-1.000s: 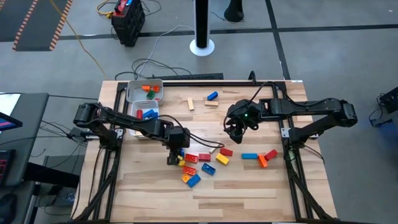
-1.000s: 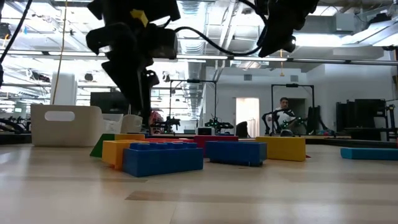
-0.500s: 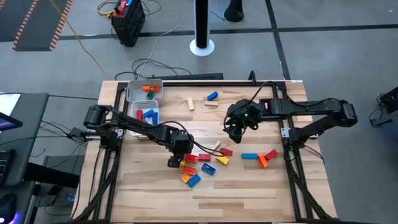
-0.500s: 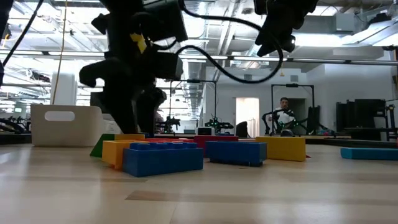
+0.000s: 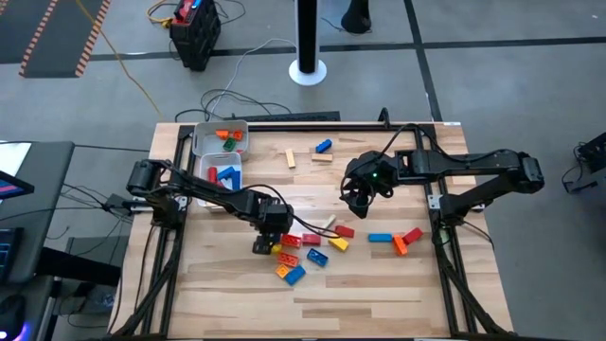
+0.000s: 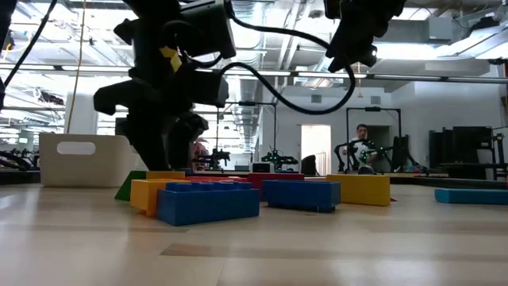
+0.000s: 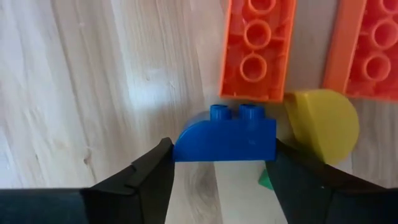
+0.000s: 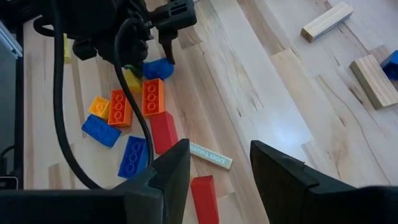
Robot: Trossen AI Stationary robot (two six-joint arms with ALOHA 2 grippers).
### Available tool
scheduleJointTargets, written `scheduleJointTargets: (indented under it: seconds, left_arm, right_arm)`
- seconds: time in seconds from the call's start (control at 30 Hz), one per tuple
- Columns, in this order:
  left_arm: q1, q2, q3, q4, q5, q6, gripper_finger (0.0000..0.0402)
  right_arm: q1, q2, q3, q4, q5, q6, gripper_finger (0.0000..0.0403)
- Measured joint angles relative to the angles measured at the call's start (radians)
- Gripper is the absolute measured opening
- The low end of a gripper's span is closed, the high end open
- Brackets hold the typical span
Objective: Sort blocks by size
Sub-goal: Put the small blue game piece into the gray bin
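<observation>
My left gripper is down at the left end of a cluster of red, blue, orange and yellow blocks in the middle of the table. It is shut on a small blue block with one rounded corner, also seen in the right wrist view. An orange brick lies upside down just beyond it, and a yellow rounded block lies beside it. My right gripper is open and empty, held above the table right of centre. My left gripper pinches the small blue block between its two fingers, one finger on the rounded end and the other on the square end. The fingers come from above, pointing down. The block rests on the table, studs toward the orange brick.
Two white trays holding a few blocks stand at the far left. Two pale wooden blocks and a blue one lie near the far edge. Blue, orange and red blocks lie at the right.
My left gripper has gone down and slightly toward the table's near edge, onto the left end of the block cluster, then held still. The blocks have stayed where they were.
</observation>
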Motion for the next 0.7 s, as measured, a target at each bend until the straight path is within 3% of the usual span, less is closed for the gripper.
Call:
scheduleJointTargets:
  seconds: [0.7]
  left_arm:
    - [0.029,-0.002,0.000,0.107,-0.033,-0.123,0.0218]
  right_arm:
    - [0.000,0.000,0.000,-0.002,-0.001,-0.001,0.0194]
